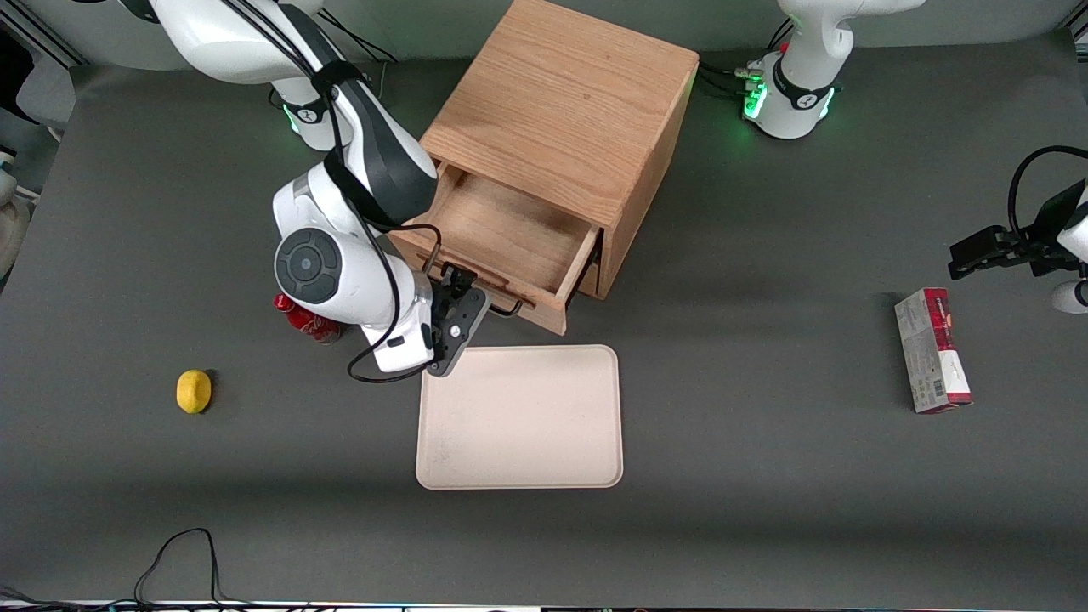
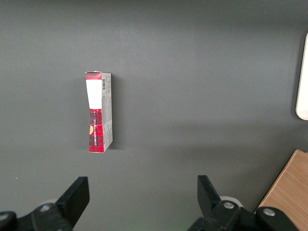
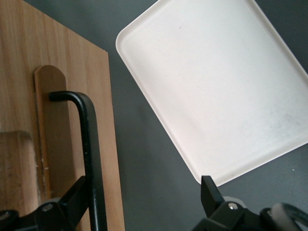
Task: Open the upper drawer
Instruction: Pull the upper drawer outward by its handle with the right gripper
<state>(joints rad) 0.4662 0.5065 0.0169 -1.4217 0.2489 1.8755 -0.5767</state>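
Note:
The oak cabinet [image 1: 561, 102] stands at the table's middle. Its upper drawer [image 1: 510, 234] is pulled well out, and its shallow wooden inside shows bare. The black wire bar handle [image 1: 512, 308] runs along the light wood front [image 3: 62, 57]. My right gripper [image 1: 459, 297] is at the drawer front, above the handle, nearer the working arm's end of the bar. In the right wrist view the gripper [image 3: 144, 185] is open wide. The handle bar [image 3: 91, 144] lies between the fingers, close against one finger [image 3: 72, 197], and is not clamped.
A cream tray [image 1: 520, 416] lies on the table just in front of the drawer, also in the right wrist view [image 3: 216, 86]. A red bottle [image 1: 297, 316] and a lemon [image 1: 194, 391] lie toward the working arm's end. A red-and-white box [image 1: 931, 348] lies toward the parked arm's end.

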